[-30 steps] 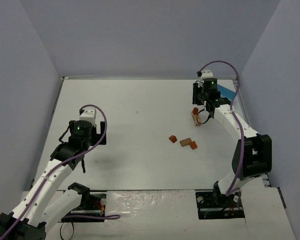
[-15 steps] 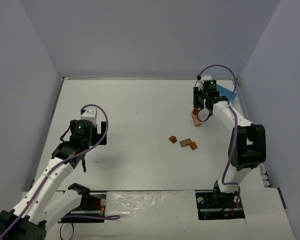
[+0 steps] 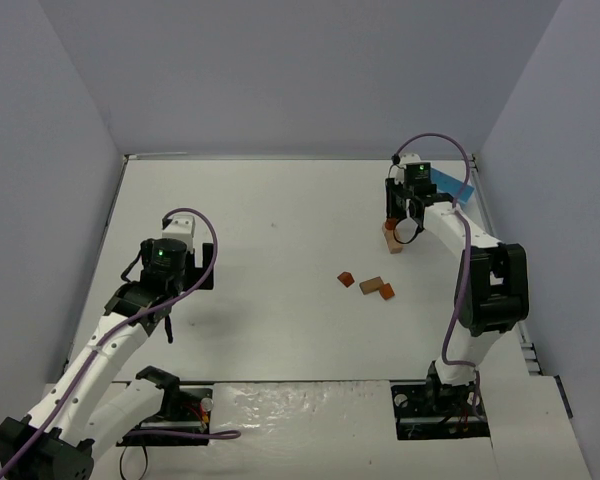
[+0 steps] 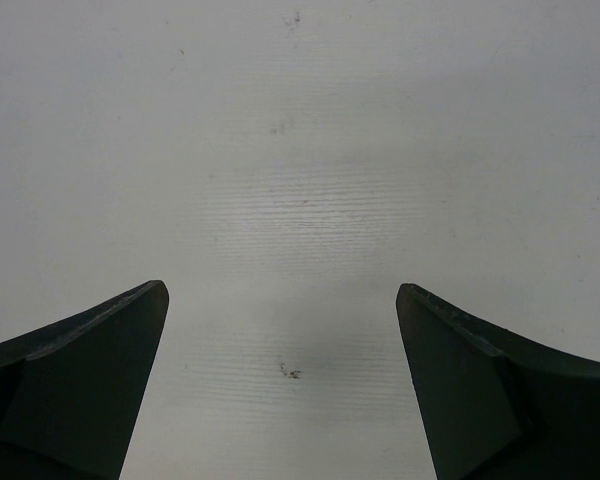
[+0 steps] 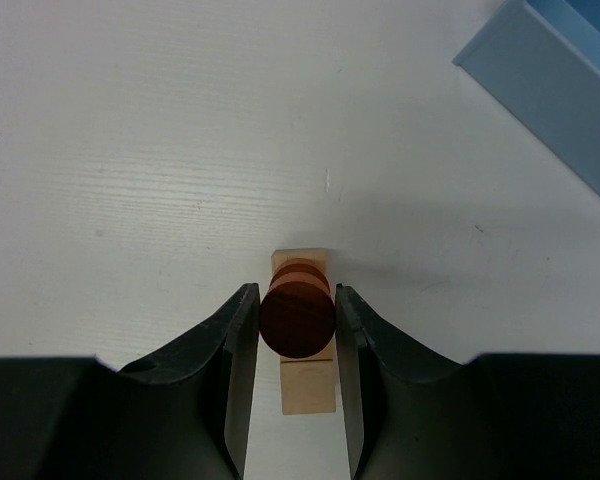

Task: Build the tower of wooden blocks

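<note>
My right gripper (image 5: 296,312) is shut on a reddish-brown round block (image 5: 296,318), held end-up directly over a tan block (image 5: 307,385) lying on the table. I cannot tell whether the round block rests on the tan one. In the top view this pair (image 3: 390,232) is at the back right, under my right gripper (image 3: 394,218). Three loose orange-brown blocks (image 3: 346,278) (image 3: 371,285) (image 3: 386,291) lie nearer the middle. My left gripper (image 4: 282,300) stands open over bare table, with nothing between its fingers; in the top view my left gripper (image 3: 158,312) is far left.
A light blue box (image 3: 450,185) lies at the back right, just beyond the right gripper; the same light blue box (image 5: 555,85) shows in the right wrist view. Grey walls close in the table on three sides.
The right arm's elbow has swung left and back while its gripper stays on the round block over the tan one. The left arm has not moved.
</note>
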You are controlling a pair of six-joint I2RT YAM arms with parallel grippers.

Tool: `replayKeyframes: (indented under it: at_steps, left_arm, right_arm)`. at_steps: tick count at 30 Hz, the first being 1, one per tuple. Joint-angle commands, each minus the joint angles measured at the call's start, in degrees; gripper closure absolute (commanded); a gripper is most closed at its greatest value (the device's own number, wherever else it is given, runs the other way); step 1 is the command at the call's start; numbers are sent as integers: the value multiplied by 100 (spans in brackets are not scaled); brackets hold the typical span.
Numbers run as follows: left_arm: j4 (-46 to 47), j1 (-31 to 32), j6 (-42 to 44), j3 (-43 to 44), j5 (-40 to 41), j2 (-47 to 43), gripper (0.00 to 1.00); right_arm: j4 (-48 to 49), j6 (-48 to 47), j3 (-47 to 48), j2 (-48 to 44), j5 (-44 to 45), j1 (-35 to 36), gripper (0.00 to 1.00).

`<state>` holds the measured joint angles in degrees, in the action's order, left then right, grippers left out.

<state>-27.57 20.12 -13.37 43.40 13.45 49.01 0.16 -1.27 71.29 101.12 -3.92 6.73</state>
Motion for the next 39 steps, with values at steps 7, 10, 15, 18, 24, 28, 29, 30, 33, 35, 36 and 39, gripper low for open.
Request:
replayKeyframes:
  at_steps: [7,10,15,18,24,28,29,30,33,35,36,39]
  left_arm:
    - [261,-61,116,362,43,56,3]
    - [261,-61,124,361,43,56,3]
    - [268,-61,124,362,37,73,3]
    - [261,-70,124,358,35,73,3]
    - [261,-70,120,358,26,86,3]
    - [261,-78,124,362,17,90,3]
    - [256,-78,124,362,23,91,3]
    - [252,-78,121,365,26,91,3]
    - [252,-78,116,363,17,80,3]
    - [252,-78,120,362,8,78,3]
    - [252,-78,124,364,-2,83,3]
    - [251,-87,117,364,-9,93,3]
  right_arm:
    - [266,-49,149,-22,-74,-58,100]
    - [274,-32,141,-22,-124,-59,100]
    - [299,-49,140,0,-191,-58,100]
    - [292,-40,122,-5,-182,-67,100]
    - [314,-67,87,-5,-174,-80,100]
    - [327,-67,87,30,-205,-85,100]
    - [321,-72,87,36,-211,-85,100]
    - [324,-73,87,42,-217,-85,100]
    - [329,-67,76,41,-214,-85,100]
    - [341,-67,70,57,-214,-85,100]
    - [346,-67,67,67,-213,-85,100]
    - [357,-58,41,74,-205,-85,100]
